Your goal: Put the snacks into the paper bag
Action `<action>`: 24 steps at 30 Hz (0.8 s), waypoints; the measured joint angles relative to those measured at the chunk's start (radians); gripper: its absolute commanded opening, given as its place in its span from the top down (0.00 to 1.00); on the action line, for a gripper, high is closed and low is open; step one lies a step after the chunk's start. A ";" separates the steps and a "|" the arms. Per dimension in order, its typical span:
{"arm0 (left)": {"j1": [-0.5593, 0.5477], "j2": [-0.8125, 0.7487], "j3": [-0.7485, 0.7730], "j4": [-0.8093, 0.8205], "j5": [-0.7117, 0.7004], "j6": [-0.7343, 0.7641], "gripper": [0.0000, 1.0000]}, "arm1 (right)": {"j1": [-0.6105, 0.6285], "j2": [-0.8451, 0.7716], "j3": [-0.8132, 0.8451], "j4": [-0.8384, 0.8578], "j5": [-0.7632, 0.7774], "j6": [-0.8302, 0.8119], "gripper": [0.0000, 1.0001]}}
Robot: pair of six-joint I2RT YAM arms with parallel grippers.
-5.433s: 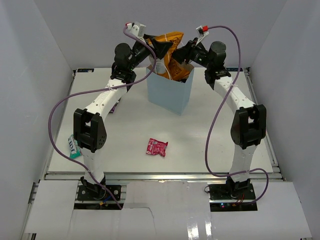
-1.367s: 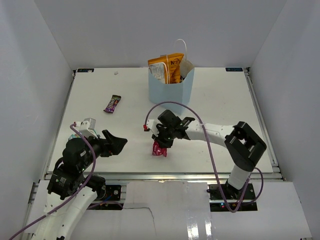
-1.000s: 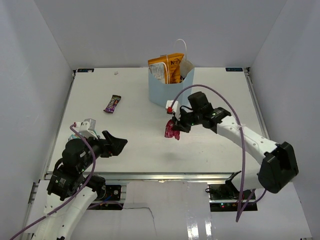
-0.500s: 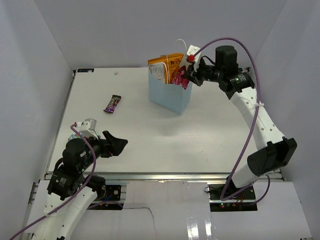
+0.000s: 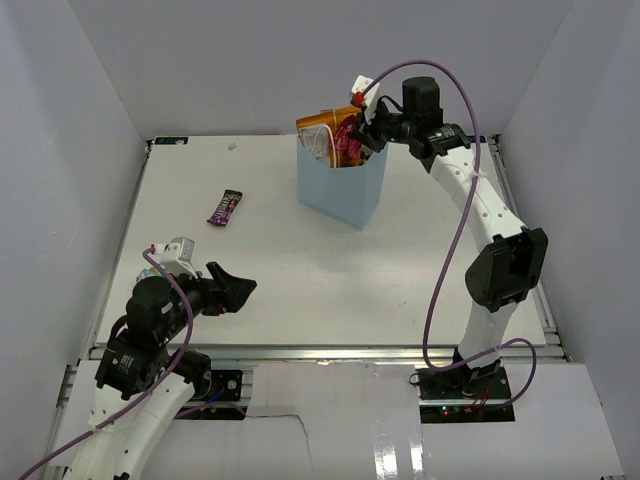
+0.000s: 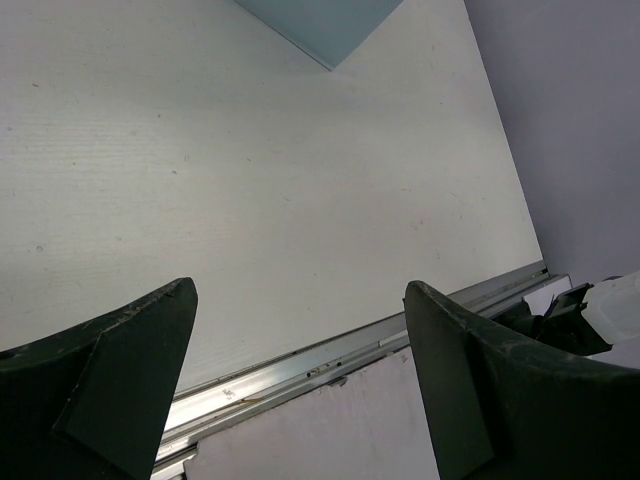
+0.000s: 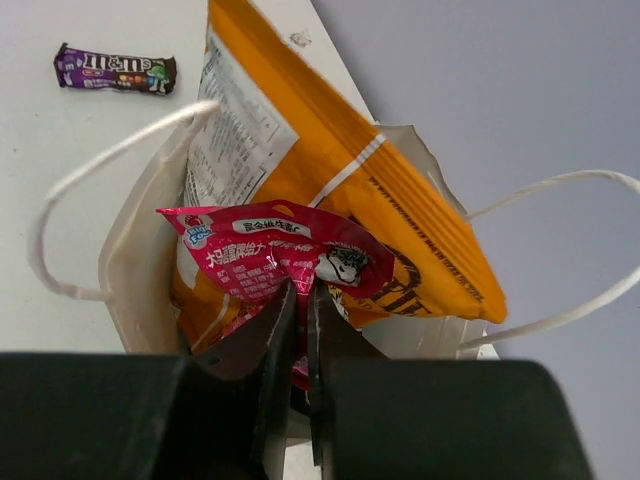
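White surface (image 5: pixel 260 270), plain-walled booth. Pink-red packet (image 7: pixel 275 255): probably light, crinkly, slippery film, pinched at its lower edge by the right gripper (image 7: pixel 300 297) fingers, just above the paper bag (image 5: pixel 340 190) mouth. Left gripper (image 6: pixel 300 300): fingers spread, empty, well apart from the bag.

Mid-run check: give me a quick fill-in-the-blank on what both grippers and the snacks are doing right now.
The right gripper is ____ on the pink-red packet at the mouth of the paper bag. The snack standing in the bag is the ____ chip bag. The dark purple candy bar lies on the table, to the bag's ____ in the top view. The left gripper is ____ and empty.
Missing words: shut, orange, left, open.
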 measured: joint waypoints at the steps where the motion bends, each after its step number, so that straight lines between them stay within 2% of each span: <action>1: 0.000 0.000 0.000 0.000 0.000 0.000 0.05 | 0.000 0.001 -0.020 0.013 0.005 -0.006 0.86; 5: 0.000 0.000 0.000 0.001 0.001 0.000 0.05 | 0.000 -0.002 -0.124 0.047 0.024 -0.042 0.63; 6: 0.000 0.000 0.000 0.003 0.001 0.000 0.05 | 0.000 -0.001 -0.146 0.047 0.034 -0.051 0.53; 9: 0.000 0.005 0.000 0.006 0.002 0.000 0.05 | 0.000 -0.001 -0.172 0.048 0.056 -0.069 0.44; 11: 0.000 0.013 0.000 0.007 0.000 -0.001 0.05 | 0.000 -0.005 -0.172 0.056 0.064 -0.074 0.43; 15: 0.000 0.040 -0.001 0.016 -0.021 -0.021 0.06 | 0.000 -0.031 -0.172 0.051 0.070 -0.064 0.35; 18: 0.000 0.112 0.001 0.060 -0.045 -0.043 0.06 | -0.004 -0.095 -0.185 0.036 0.072 -0.036 0.31; 21: 0.000 0.285 0.045 0.087 -0.071 -0.038 0.08 | -0.019 -0.219 -0.229 0.021 0.062 0.011 0.30; 24: 0.000 0.550 0.180 0.108 -0.098 0.008 0.07 | -0.053 -0.380 -0.332 0.027 0.008 0.045 0.30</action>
